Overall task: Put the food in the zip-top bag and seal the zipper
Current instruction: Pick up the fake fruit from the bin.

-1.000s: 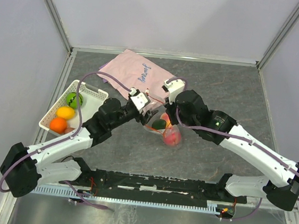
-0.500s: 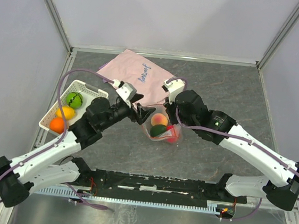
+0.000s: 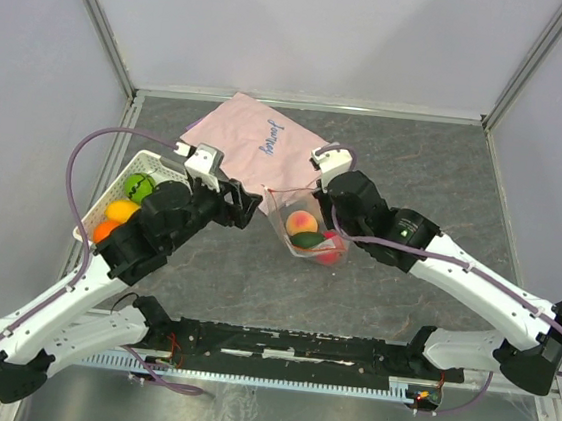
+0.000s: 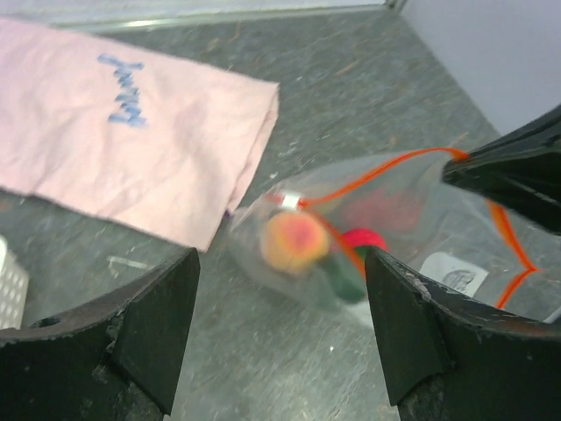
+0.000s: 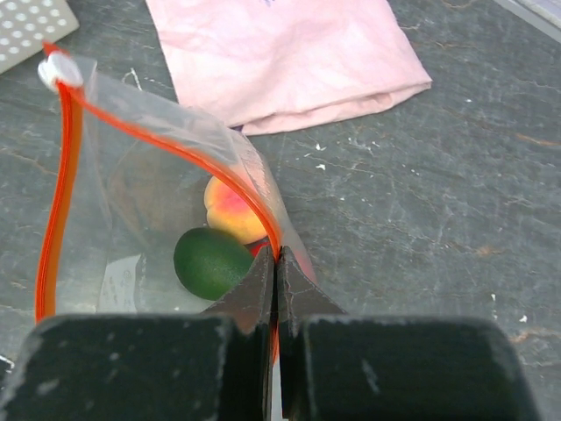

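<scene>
Three fruits (image 3: 304, 223) in one zip-top bag (image 3: 280, 213)

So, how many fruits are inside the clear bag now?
3, all close together: the peach fruit, the dark green fruit beside it, and the red fruit partly hidden behind the green. Others may lie underneath.

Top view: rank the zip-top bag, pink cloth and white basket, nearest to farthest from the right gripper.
1. zip-top bag, centre: rim pinched in the right gripper jaws.
2. pink cloth, behind, toward the left.
3. white basket, at the left edge.
</scene>
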Controlling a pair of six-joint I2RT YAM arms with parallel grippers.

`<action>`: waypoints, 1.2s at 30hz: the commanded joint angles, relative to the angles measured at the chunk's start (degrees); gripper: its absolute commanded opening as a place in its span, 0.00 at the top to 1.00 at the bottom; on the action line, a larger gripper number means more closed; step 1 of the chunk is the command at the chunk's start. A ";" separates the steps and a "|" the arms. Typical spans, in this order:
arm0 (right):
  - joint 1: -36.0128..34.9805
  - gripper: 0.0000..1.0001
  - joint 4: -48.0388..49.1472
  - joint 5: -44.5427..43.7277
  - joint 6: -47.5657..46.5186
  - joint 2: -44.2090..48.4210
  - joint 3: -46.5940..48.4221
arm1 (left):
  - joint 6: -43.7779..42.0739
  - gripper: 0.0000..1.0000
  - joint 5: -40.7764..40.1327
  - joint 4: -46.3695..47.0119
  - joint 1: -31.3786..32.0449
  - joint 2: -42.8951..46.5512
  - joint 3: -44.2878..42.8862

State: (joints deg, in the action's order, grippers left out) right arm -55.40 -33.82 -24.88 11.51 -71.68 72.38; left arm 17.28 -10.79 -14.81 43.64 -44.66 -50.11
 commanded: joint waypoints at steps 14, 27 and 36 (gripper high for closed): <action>-0.21 0.98 8.08 -10.00 -4.81 4.96 -5.47 | 10.11 0.13 -20.61 -15.65 -3.47 -5.24 -6.06; -0.20 0.99 12.41 -8.77 -8.02 8.17 -10.02 | 10.72 0.00 -11.43 -16.99 -30.72 -8.91 -2.40; -0.19 0.98 13.39 -8.46 -8.22 9.93 -12.00 | 2.07 0.01 -16.01 -17.02 -39.64 -19.38 -8.38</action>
State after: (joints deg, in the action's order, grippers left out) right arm -55.40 -23.70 -33.04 3.79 -64.18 60.93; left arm 24.58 -23.94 -32.16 6.94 -59.11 -53.60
